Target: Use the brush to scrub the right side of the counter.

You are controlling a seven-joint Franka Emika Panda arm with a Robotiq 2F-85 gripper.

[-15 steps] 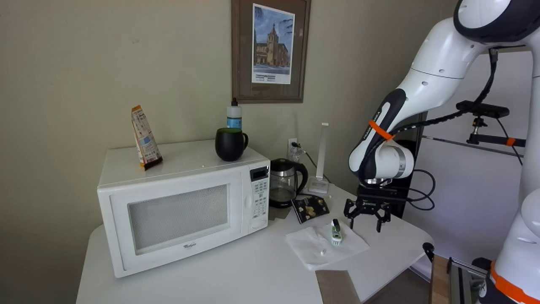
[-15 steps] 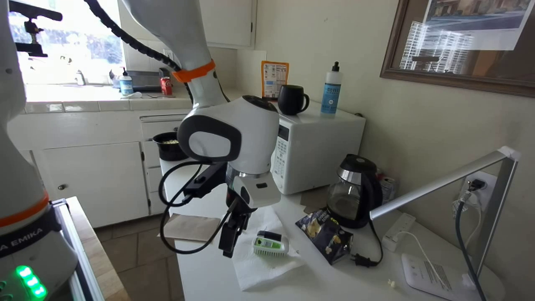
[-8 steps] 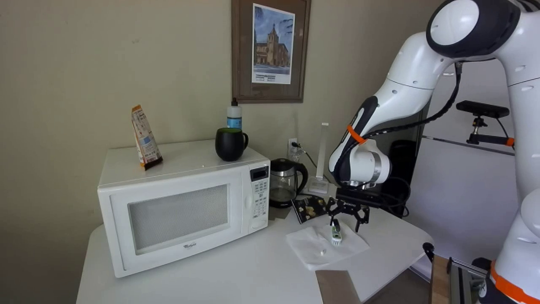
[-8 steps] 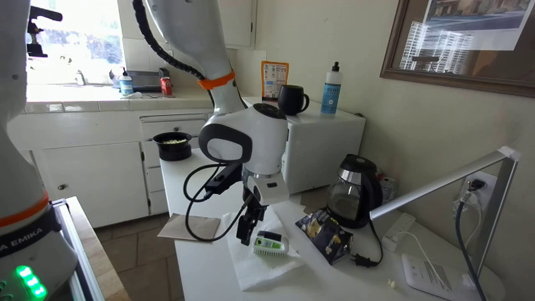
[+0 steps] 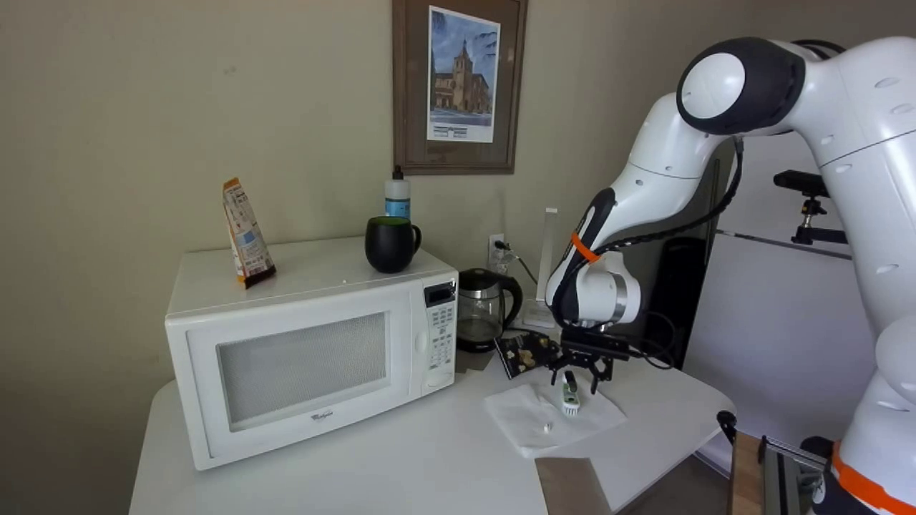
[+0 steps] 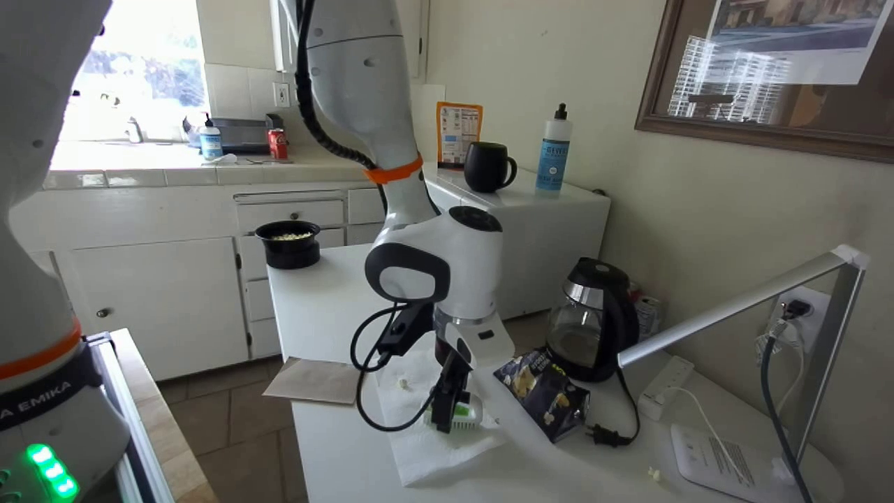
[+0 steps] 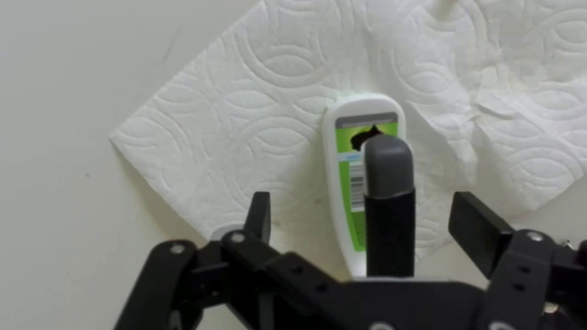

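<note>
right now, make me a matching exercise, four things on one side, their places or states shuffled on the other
1. small white brush with dark handle
2. rounded black mug
3. clear glass kettle with black lid
4. black two-fingered claw

A. atop the white microwave
B. open, gripping nothing
C. on the white paper towel
D. beside the microwave

Pairs: 1-C, 2-A, 3-D, 4-B

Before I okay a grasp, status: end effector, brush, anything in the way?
End effector open, jaws either side of the brush, no contact seen. Brush lying on paper towel. Paper towel could get in scrubbing's way; black packet close by.
</note>
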